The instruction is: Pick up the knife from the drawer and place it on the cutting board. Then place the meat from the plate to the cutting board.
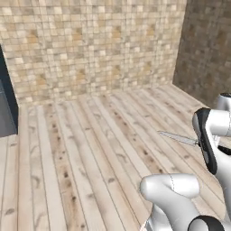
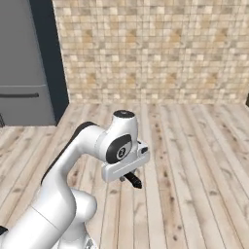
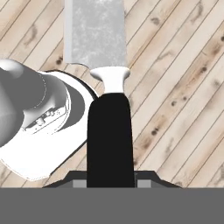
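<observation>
My gripper (image 3: 109, 180) is shut on the knife's black handle (image 3: 109, 140), which runs up between the fingers. The silver blade (image 3: 95, 33) points away from the hand, above the wooden floor. In the left base view the pointed blade (image 1: 177, 137) sticks out leftward from behind my wrist. In the right base view the dark end of the handle (image 2: 133, 181) pokes out below the gripper (image 2: 127, 172), held in the air above the floor. The drawer, cutting board, plate and meat are out of view.
Light wooden floor planks (image 1: 90, 153) stretch ahead to a beige tiled wall (image 2: 155, 48). A tall grey appliance (image 2: 24, 73) with a dark side panel stands at the left. A darker tiled wall (image 1: 207, 49) closes the right side.
</observation>
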Available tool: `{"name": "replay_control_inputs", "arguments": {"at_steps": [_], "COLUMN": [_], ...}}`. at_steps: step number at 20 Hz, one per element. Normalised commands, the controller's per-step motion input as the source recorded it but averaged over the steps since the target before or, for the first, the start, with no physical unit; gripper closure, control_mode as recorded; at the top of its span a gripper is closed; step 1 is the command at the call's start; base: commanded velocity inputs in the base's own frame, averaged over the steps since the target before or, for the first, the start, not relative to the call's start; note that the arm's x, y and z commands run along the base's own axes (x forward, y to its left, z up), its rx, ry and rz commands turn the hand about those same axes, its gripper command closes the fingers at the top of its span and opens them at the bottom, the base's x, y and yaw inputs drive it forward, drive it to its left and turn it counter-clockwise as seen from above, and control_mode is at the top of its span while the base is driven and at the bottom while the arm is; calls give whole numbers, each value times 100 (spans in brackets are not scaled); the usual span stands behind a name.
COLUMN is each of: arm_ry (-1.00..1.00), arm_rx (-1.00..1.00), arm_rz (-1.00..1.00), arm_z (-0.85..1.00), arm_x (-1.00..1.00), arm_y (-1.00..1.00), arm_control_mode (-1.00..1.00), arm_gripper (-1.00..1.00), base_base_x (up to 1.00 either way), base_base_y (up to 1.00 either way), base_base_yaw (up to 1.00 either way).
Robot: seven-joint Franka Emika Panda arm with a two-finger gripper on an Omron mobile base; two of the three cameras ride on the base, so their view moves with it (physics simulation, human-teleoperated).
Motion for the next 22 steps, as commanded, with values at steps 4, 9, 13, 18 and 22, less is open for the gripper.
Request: {"name": "replay_control_inputs", "arguments": {"at_steps": [4,9,13,18,22], "arm_ry": [0,0,0,0,0], "arm_rx": [0,0,0,0,0], "arm_rz": [0,0,0,0,0], "arm_z": [0,0,0,0,0], "arm_x": [0,0,0,0,0], "arm_y": [0,0,0,0,0], "arm_control_mode": [100,100,100,100,100], "arm_gripper": [100,100,100,100,100], "base_base_x": [32,49,65,66,67], "base_base_y": [30,17,6,8,6], "base_base_yaw": [48,47,45,44,45]}}
